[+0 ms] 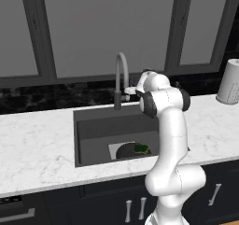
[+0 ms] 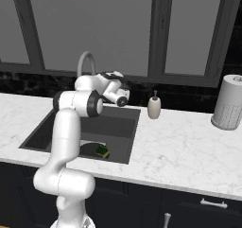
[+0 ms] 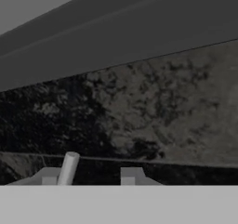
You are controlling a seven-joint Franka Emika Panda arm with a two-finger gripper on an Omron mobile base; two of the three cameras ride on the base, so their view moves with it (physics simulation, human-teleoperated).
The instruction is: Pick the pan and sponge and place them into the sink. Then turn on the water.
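Observation:
The black pan (image 1: 127,151) lies on the floor of the dark sink (image 1: 102,126), and the green sponge (image 1: 141,148) rests at its right edge. From the other side the pan (image 2: 90,149) and sponge (image 2: 102,151) sit in the basin's near right corner. My gripper (image 1: 129,92) is up at the base of the arched faucet (image 1: 120,74), just to its right. In the hand view the fingertips (image 3: 132,175) stand apart, with the faucet's pale lever (image 3: 69,168) between them, close to the left one. My gripper (image 3: 90,176) faces the dark backsplash. No water runs.
A beige soap dispenser (image 2: 154,106) stands on the marble counter right of the sink. A paper towel roll (image 2: 230,101) is at the far right. Dark-framed windows and a black backsplash close off the back.

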